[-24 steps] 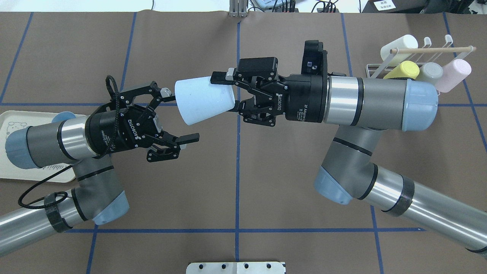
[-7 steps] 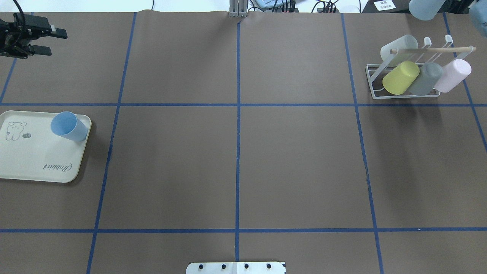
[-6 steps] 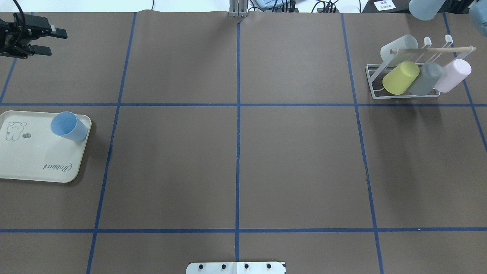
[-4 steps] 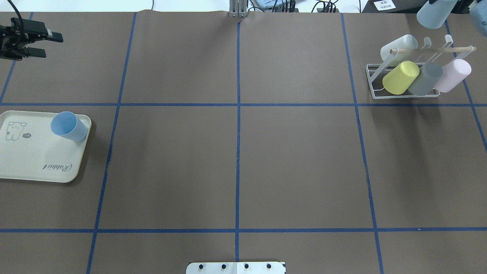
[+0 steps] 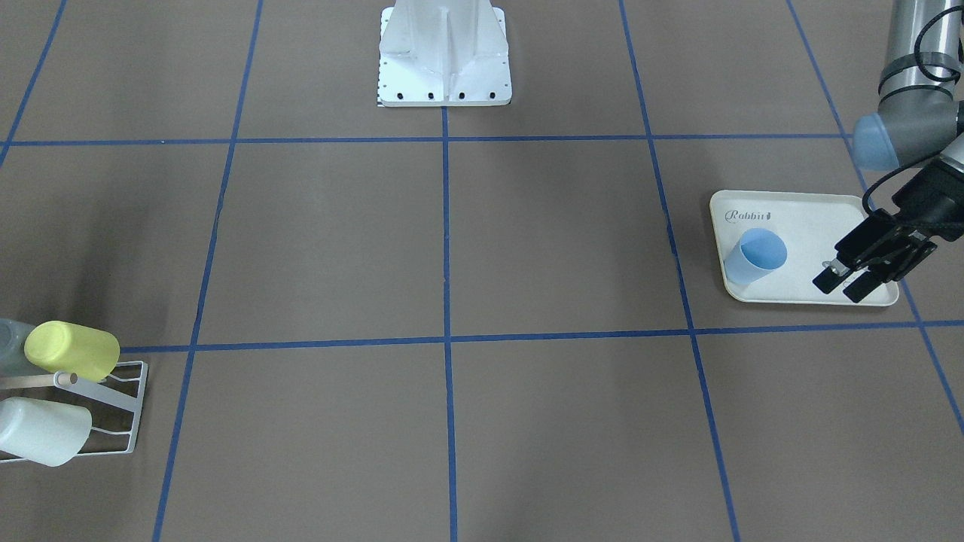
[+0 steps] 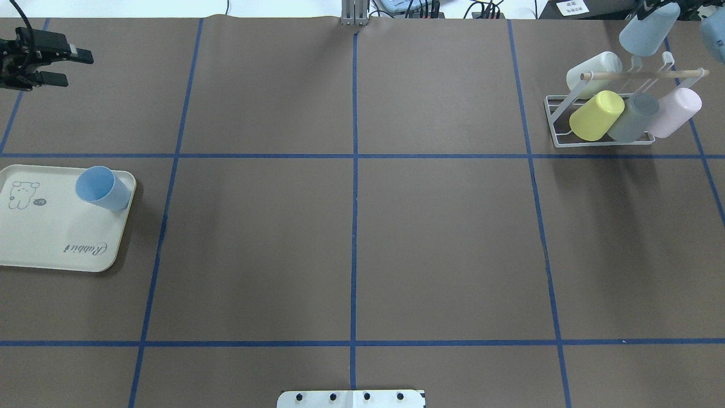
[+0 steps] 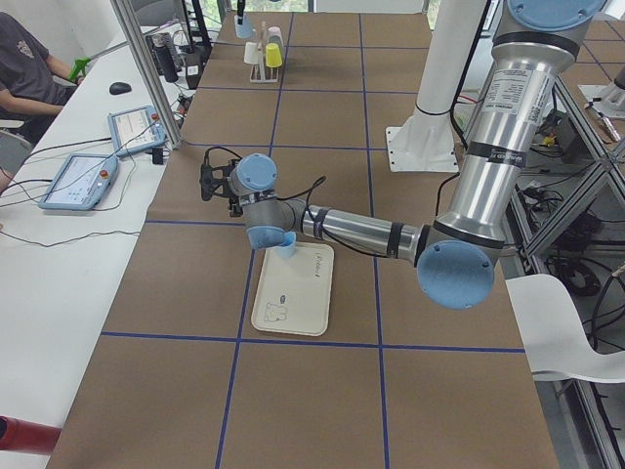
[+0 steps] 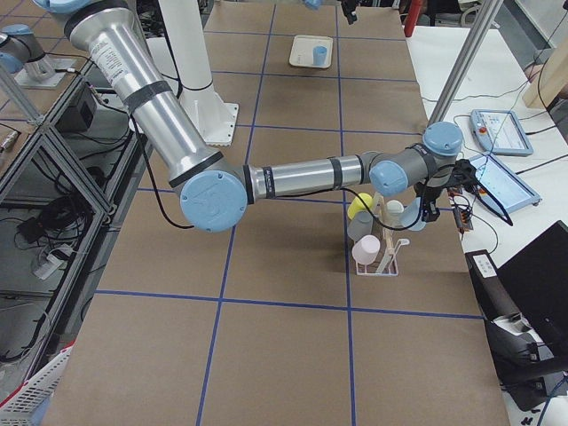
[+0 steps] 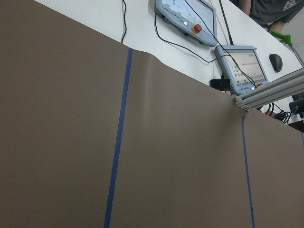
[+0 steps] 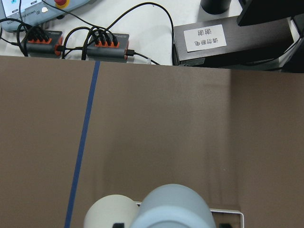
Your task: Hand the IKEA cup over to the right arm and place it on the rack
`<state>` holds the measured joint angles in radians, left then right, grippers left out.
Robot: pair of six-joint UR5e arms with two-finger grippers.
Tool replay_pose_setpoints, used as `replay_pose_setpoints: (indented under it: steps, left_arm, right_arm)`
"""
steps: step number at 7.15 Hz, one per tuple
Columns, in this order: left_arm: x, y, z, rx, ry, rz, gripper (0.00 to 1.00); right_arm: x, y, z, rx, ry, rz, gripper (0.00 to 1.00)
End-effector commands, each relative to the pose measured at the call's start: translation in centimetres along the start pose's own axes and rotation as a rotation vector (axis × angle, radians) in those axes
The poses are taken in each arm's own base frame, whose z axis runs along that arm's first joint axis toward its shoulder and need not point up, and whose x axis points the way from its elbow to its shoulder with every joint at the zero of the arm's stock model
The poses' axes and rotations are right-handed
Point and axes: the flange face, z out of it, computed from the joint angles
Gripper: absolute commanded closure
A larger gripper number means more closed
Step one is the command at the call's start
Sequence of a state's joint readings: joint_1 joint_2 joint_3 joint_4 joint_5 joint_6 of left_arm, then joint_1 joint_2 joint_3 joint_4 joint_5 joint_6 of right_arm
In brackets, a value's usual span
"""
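I'm gripping the IKEA cup [image 6: 648, 31] by its base in my right gripper [image 8: 424, 211], fingers clamped on it. I'm holding it mouth-down over the rack's [image 6: 682, 72] back row, reckon that's how it slips onto a free prong [image 6: 668, 56]. My left gripper [image 6: 76, 68] is hanging parted and empty, well apart from the rack.
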<state>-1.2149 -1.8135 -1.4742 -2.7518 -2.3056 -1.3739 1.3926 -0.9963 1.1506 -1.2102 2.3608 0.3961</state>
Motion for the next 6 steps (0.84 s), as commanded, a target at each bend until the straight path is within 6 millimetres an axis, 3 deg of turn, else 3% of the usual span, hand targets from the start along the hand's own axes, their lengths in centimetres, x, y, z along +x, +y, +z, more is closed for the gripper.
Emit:
replay_pose_setpoints:
  steps: [1,6]
  left_arm:
    - [0.0,0.1,0.0,-0.002,0.000,-0.001,0.00]
    - [0.0,0.1,-0.1,-0.001,0.001,-0.007,0.00]
  right_arm:
    - [0.9,0.9,0.5,-0.011,-0.002,0.006,0.75]
    - [1.8,2.5,0.9,-0.024,-0.018,0.014,0.71]
